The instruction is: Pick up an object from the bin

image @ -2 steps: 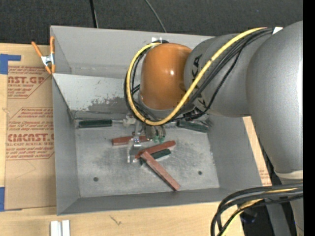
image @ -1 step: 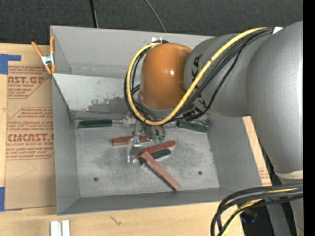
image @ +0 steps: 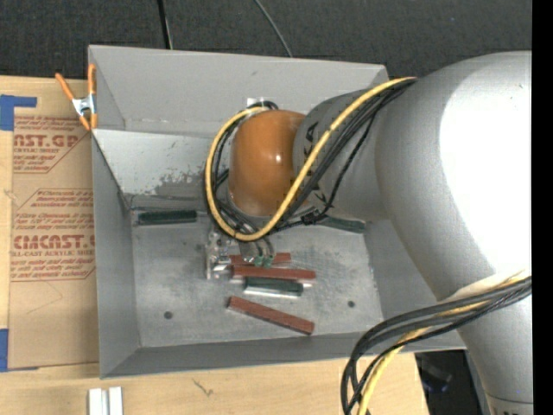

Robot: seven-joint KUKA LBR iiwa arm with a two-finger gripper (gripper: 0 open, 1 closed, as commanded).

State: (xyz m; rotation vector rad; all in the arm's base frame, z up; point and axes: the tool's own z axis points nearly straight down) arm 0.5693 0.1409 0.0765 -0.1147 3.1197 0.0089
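Note:
My gripper (image: pixel 218 262) reaches down to the bin floor near its middle, below the orange wrist cover, its metal tip at the left end of a small cluster of flat sticks. A reddish-brown stick (image: pixel 275 272) lies right beside the tip. Under it lies a dark green stick (image: pixel 273 289). A longer reddish-brown stick (image: pixel 270 315) lies slanted nearer the front wall.
A dark green stick (image: pixel 168 218) lies along the back wall at the left. Another greenish piece (image: pixel 347 225) pokes out from under the arm at the right. The arm covers the bin's right side.

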